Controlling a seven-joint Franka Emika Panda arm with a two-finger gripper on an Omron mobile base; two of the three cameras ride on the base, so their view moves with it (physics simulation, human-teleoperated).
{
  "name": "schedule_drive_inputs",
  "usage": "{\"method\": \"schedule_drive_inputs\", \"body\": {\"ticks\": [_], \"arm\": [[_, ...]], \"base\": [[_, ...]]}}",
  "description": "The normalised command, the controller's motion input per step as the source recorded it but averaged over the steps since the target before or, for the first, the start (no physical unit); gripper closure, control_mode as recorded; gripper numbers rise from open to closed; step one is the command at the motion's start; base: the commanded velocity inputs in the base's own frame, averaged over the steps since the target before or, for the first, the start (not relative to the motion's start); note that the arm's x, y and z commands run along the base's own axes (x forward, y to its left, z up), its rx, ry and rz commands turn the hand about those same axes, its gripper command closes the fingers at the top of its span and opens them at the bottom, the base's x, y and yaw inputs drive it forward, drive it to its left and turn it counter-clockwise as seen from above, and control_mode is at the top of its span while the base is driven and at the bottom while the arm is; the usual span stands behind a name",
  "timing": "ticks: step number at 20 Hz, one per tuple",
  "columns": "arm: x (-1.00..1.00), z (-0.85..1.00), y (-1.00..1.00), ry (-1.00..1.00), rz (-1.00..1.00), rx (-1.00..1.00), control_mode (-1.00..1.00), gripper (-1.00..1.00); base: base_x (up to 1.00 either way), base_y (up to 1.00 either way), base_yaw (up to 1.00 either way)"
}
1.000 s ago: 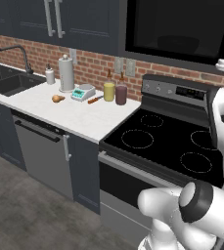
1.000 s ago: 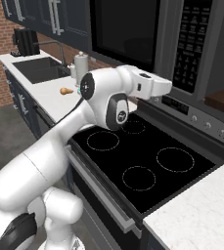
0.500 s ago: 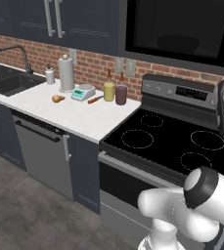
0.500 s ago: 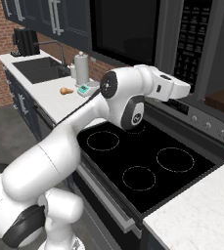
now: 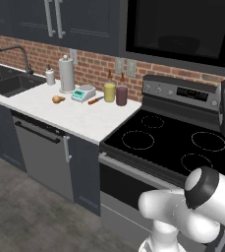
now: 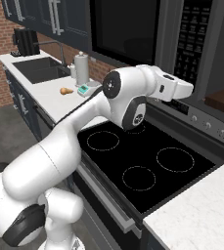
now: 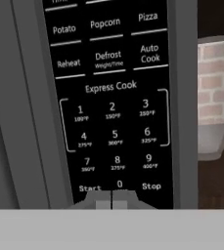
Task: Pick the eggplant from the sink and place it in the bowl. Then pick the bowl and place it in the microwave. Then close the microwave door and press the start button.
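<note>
In the left base view the microwave [image 5: 182,27] hangs shut over the stove [image 5: 168,142], its door [image 5: 175,24] closed, and the sink [image 5: 6,81] sits far left. In the right base view the arm reaches up and forward, the hand level at the key panel [image 6: 194,46]. In the hand view the gripper [image 7: 111,199] has its fingers pressed together, holding nothing, just below the Start key [image 7: 89,188].

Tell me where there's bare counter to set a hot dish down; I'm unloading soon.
The front of the white counter, between sink and stove, is bare. Its back strip is crowded: paper towel roll, scale, two jars.
</note>
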Motion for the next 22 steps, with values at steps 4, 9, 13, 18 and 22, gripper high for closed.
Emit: {"method": "schedule_drive_inputs", "body": {"ticks": [4,9,13,18,22], "arm": [[0.09,-0.14,0.0,0.0,0.0,0.0,-1.0,1.0],[0.17,-0.11,0.0,0.0,0.0,0.0,-1.0,1.0],[0.18,0.0,-0.04,0.0,0.0,0.0,-1.0,1.0],[0.14,0.0,0.0,0.0,0.0,0.0,-1.0,1.0],[0.05,-0.01,0.0,0.0,0.0,0.0,-1.0,1.0]], "base": [[0.0,0.0,0.0],[0.0,0.0,0.0],[0.0,0.0,0.0],[0.0,0.0,0.0],[0.0,0.0,0.0]]}}
